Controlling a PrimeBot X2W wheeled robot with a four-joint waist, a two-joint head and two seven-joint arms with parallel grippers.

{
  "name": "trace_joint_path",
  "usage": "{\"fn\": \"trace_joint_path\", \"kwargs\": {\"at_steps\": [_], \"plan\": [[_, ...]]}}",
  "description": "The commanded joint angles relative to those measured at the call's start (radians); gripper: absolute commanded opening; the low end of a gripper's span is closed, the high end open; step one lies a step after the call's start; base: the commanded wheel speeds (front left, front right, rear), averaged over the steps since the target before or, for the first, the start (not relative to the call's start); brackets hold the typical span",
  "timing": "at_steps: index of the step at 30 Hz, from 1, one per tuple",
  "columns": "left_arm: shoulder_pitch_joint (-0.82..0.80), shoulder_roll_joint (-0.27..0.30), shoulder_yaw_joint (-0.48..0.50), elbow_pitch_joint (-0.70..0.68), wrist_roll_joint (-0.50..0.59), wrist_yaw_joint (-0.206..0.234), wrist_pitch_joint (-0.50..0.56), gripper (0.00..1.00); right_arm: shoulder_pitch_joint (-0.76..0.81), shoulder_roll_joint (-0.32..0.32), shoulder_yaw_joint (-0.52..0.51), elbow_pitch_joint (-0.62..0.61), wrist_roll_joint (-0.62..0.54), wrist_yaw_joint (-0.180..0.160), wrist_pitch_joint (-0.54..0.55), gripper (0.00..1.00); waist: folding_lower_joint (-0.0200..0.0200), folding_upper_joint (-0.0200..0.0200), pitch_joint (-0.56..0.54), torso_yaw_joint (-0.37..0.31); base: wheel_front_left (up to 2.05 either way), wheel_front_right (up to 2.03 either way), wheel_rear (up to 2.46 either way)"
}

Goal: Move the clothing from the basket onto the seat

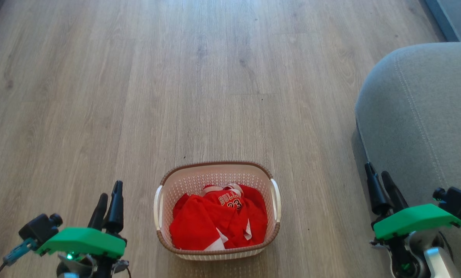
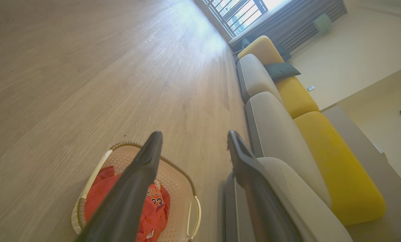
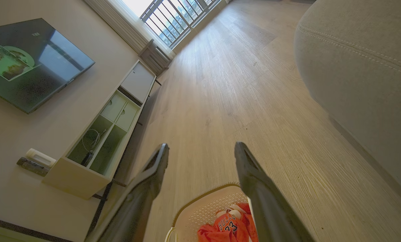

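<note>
Clothing (image 1: 219,222), bright red with a jersey lettered BULLS 23, lies heaped inside the cream basket (image 1: 199,179) on the wood floor (image 1: 176,77) straight ahead of us. Our left gripper (image 1: 111,191) hangs low to the basket's left. Our right gripper (image 1: 376,170) hangs to its right, near the grey seat (image 1: 419,116). Both pairs of fingers stand apart, holding nothing. Bare floor separates the basket from the seat.
</note>
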Motion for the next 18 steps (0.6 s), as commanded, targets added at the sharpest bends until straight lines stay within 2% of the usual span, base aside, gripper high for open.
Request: {"fn": "trace_joint_path", "kwargs": {"at_steps": [1, 18], "plan": [[-0.038, 0.009, 0.012, -0.039, 0.020, -0.001, -0.013, 1.00, -0.051, -0.018, 0.013, -0.032, -0.021, 0.004, -0.011, 1.00, 0.0000, 0.0000, 0.000, 0.000, 0.00, 0.00, 0.00], [-0.046, 0.011, 0.029, -0.016, 0.219, -0.012, -0.065, 1.00, -0.059, -0.020, 0.040, -0.019, -0.235, 0.005, -0.064, 1.00, 0.0000, 0.0000, -0.002, 0.002, 0.00, 0.00, 0.00]]}}
